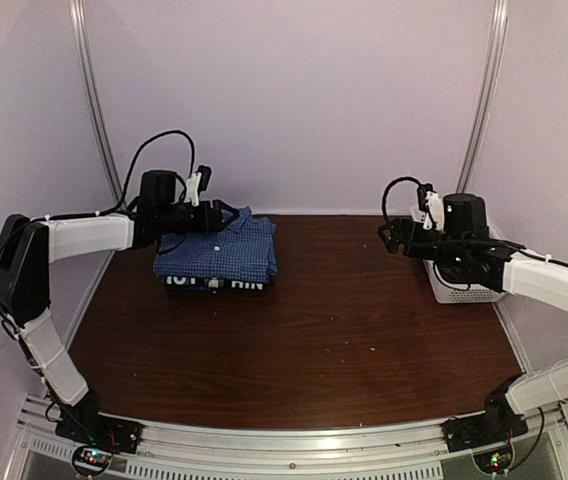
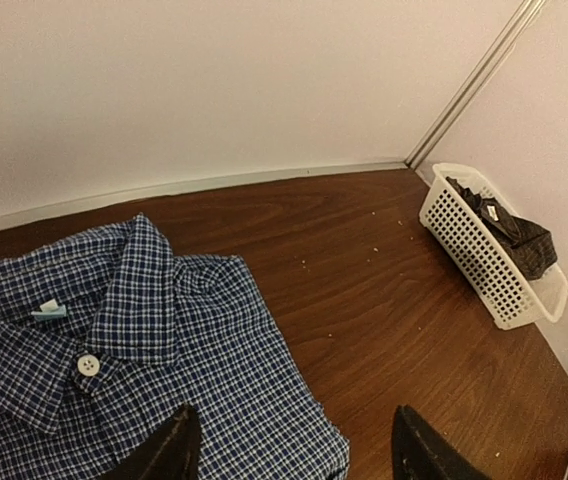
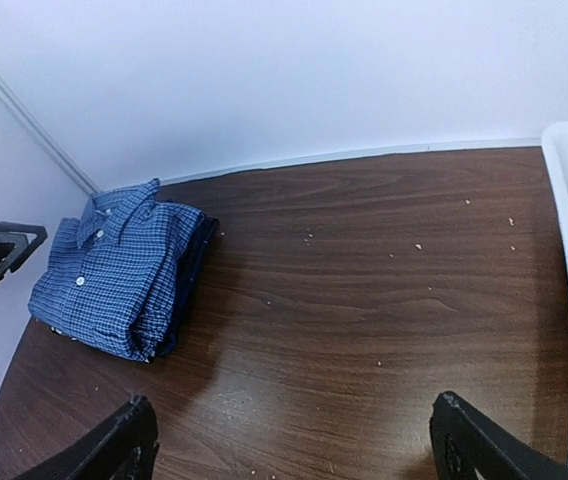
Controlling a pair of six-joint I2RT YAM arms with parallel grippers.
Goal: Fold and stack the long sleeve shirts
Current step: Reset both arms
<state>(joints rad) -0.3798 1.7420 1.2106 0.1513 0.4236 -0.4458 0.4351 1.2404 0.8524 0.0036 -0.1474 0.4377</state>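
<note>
At the near edge, a metal rail carries both arm bases. Beyond it the dark wood counter lies bare across its near and middle parts, from the left wall to the right side.

Farther back on the left sits the stack of long sleeve shirts. The blue check shirt is folded on top, collar toward the back wall, and a navy shirt shows white letters along the stack's near edge. The stack is close to the left wall and well apart from the basket, which stands at the counter's right edge under the right arm.

The left fingers are spread wide and hold nothing. One is over the blue shirt's cloth, the other over bare wood beside it. The right fingers are likewise spread wide and empty, over open counter near the basket.

Only the wrist views look into the white slotted basket, where a dark patterned cloth lies crumpled. They also show pale crumbs scattered on the wood. The white letters show only from the top view.
</note>
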